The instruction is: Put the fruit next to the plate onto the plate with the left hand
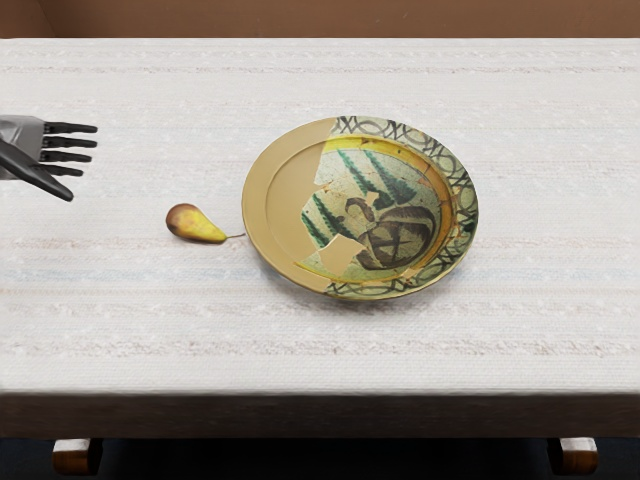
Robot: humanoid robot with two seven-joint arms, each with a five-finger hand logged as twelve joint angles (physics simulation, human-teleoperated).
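Small yellow-brown pear [194,223] lying on its side on white woven tablecloth [120,320], just left of round ochre ceramic plate [285,190] w/ green-black painted pattern. Stem tip pointing at plate rim, nearly touching. Dark grey five-finger left hand [45,155] at left edge, up & left of pear, well apart; fingers straight, spread, gripping nothing.
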